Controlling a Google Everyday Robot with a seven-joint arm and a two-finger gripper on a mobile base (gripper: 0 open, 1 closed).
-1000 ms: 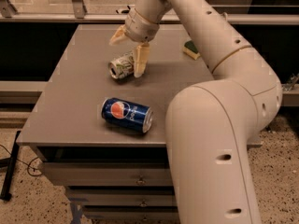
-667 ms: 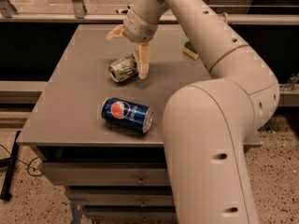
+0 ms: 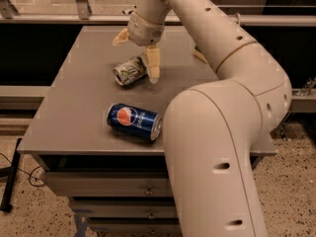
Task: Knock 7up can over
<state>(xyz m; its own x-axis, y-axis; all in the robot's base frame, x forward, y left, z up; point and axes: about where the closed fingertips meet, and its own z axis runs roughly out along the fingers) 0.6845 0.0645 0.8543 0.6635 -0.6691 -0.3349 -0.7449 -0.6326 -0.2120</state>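
Note:
The 7up can (image 3: 129, 71), whitish-silver with green markings, lies on its side on the grey table (image 3: 74, 107), its top facing front left. My gripper (image 3: 135, 58) hangs over the can with its fingers spread open. One finger (image 3: 153, 64) reaches down to the table just right of the can and touches or nearly touches it. The other finger (image 3: 121, 35) sticks out to the left above the can. The gripper holds nothing.
A blue Pepsi can (image 3: 134, 121) lies on its side near the table's front edge. My arm arches over the right half of the table. A small yellowish thing (image 3: 200, 56) shows behind the arm. Drawers (image 3: 123, 186) sit under the table. A rail runs behind it.
The gripper has stayed almost in place beside the 7up can. The can lies on its side throughout and has barely moved.

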